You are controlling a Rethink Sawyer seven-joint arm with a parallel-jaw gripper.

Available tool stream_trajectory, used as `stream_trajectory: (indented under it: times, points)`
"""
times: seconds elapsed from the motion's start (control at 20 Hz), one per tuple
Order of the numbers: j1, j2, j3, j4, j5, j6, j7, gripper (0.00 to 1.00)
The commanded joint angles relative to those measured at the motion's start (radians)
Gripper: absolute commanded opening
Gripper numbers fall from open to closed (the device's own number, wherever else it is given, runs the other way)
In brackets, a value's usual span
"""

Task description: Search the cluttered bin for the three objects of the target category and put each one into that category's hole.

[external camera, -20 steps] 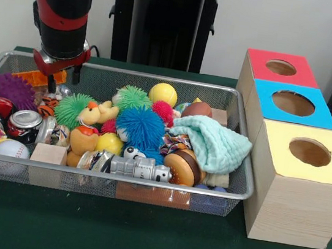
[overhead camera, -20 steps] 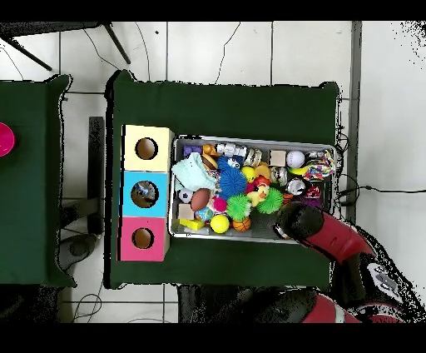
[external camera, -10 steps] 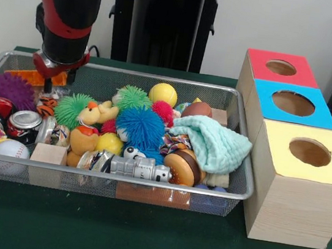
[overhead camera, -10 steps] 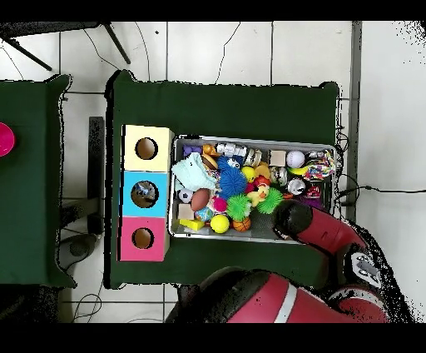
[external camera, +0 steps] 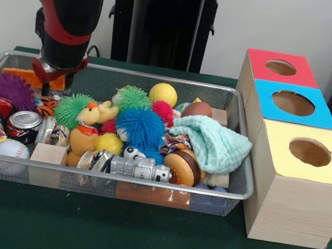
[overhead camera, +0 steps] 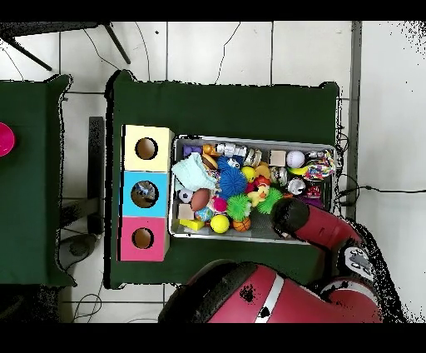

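- Lower now than a second ago, the gripper (external camera: 47,86) hangs over the bin's (external camera: 230,192) far corner.
- Searching step; its fingers are open, holding nothing.
- Next, perhaps the small striped ball (external camera: 47,108) just below.

Probably a lab: robot arm (external camera: 64,11), green-clothed table (external camera: 107,234), tiled floor (overhead camera: 216,50).

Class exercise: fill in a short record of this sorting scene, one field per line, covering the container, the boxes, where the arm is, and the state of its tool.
container: wire mesh bin full of mixed toys
boxes: red box, blue box, yellow box in a row beside the bin, one hole each
arm position: tool low over the bin corner near the purple spiky ball
tool state: open, holding nothing
large soft item: mint cloth
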Motion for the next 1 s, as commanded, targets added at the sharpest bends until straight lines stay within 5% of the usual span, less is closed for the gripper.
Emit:
stream_trajectory:
  times: [0.05, 0.45, 0.65, 0.7, 0.85, 1.0]
  points:
    - [-0.061, 0.119, 0.08, -0.093, 0.038, -0.097, 0.292, 1.0]
    - [-0.183, 0.12, 0.236, -0.049, 0.039, -0.23, 0.225, 1.0]
    - [-0.158, 0.156, 0.204, -0.092, 0.022, -0.248, 0.257, 1.0]
    - [-0.156, 0.158, 0.2, -0.096, 0.017, -0.245, 0.27, 0.0]
    - [-0.137, 0.169, 0.166, -0.097, 0.082, -0.247, 0.372, 0.0]
    - [-0.123, 0.148, 0.156, -0.1, 0.046, -0.212, 0.329, 0.0]
